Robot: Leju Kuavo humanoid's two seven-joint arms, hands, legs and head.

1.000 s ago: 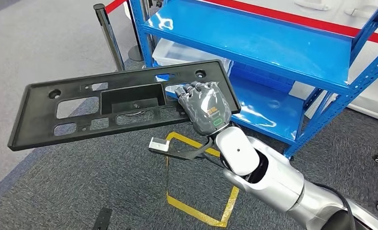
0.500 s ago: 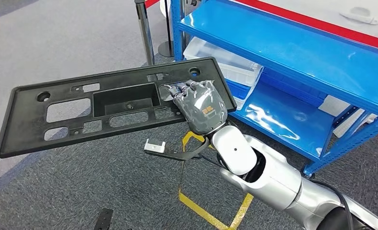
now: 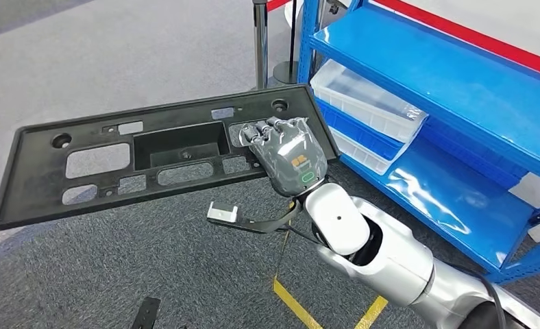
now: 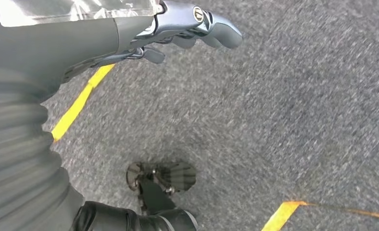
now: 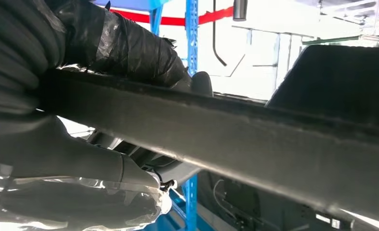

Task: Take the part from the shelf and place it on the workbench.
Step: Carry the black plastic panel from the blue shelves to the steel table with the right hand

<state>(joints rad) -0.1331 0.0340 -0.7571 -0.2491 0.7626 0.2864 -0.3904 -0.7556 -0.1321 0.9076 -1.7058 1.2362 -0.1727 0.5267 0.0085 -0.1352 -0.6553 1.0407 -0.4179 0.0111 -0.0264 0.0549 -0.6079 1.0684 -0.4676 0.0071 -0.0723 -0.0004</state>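
Observation:
A long black plastic part (image 3: 151,161) with several cut-outs and a recessed box is held level in the air above the carpet. My right hand (image 3: 288,156) grips its right end, fingers over the top face and the silver arm coming in from the lower right. In the right wrist view the part's dark edge (image 5: 235,132) runs across the picture with my right hand (image 5: 82,53) wrapped around it. My left hand (image 4: 187,26) hangs over the grey carpet, its fingers apart and holding nothing.
A blue metal shelf (image 3: 459,82) stands to the right, with white and blue bins (image 3: 366,96) on a lower level. A stanchion post (image 3: 260,41) stands at the back. Yellow tape lines (image 3: 301,308) mark the grey carpet.
The whole picture has shifted: the camera turned left, so the shelf and post slid to the right. The part stays in my right hand, held the same way.

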